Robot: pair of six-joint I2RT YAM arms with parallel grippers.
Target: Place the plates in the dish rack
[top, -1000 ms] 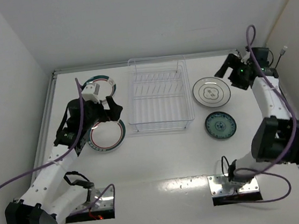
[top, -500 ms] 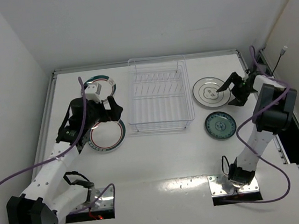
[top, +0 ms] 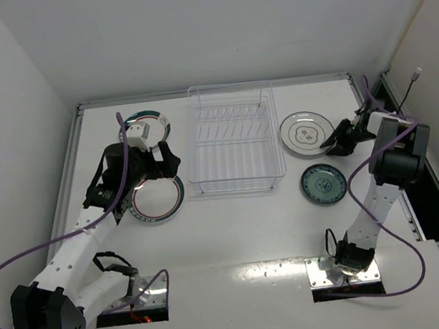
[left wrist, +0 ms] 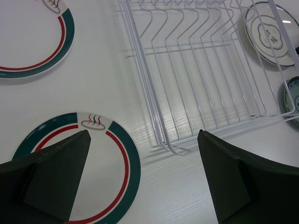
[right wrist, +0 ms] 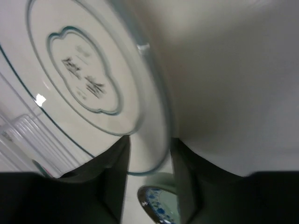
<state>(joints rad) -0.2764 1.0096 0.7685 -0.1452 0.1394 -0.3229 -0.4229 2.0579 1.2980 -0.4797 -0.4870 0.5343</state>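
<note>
Plates sit on the surface (top: 236, 242) either side of the dish rack (top: 238, 184): off its near corners, the red-ringed plate (top: 157, 201) (left) and the teal patterned plate (top: 322, 184) (right). Left jaws hang wide apart above the red-ringed plate. Farther back, another red-ringed plate (top: 152, 125) lies left of the rack and the grey-rimmed white plate (top: 305, 132) right of it, its rim between the right jaws; whether they pinch it cannot be told.

Clear dish rack (top: 234, 137), white plate (top: 306, 135) – grey rim, small plate (top: 322, 183) – teal pattern
</note>
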